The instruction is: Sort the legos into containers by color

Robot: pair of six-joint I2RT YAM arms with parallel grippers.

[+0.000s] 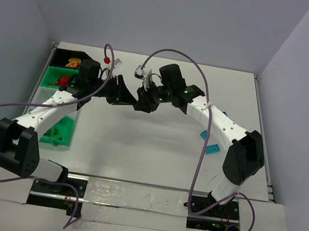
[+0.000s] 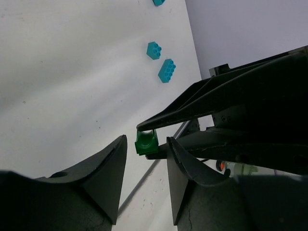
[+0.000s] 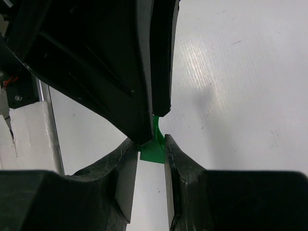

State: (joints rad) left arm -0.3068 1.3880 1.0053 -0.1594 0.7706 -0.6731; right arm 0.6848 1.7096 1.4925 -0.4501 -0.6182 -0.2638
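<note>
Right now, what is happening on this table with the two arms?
The two arms meet over the middle of the table. The right gripper is shut on a green lego; the left gripper stands open around it, apparently not touching. It looks like a handover. Two teal legos lie at the right, the bins at the left.

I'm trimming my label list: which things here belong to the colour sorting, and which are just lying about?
Belong: small green plastic brick; teal plastic bricks; black open plastic bin; bright green open plastic bins.
Lying about: purple cables; glossy tape strip along the near edge.
</note>
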